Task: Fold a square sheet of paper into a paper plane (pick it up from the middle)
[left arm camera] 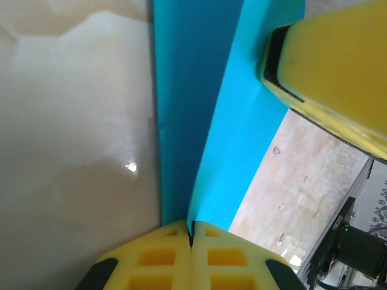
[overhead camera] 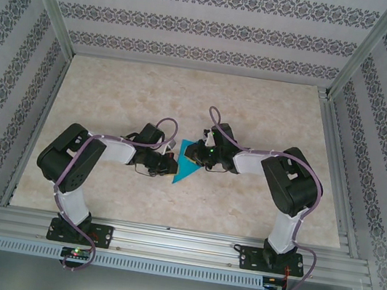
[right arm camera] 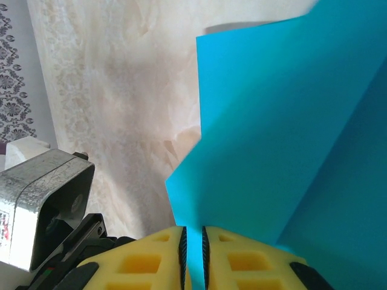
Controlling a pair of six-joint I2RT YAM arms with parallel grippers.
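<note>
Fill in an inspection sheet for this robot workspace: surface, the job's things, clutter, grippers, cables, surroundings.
Surface: pale marbled table.
Job's things: turquoise sheet of paper, creased with overlapping layers, between the two grippers.
Clutter: nothing seen.
Grippers: left gripper shut on one edge of the sheet; right gripper partly open around another edge.
Cables: purple cable looping along each arm.
Surroundings: patterned walls; aluminium frame at the near edge.

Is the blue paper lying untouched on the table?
No: the left hand pinches an edge of the folded blue paper, and the right hand is partly open around another edge.
</note>
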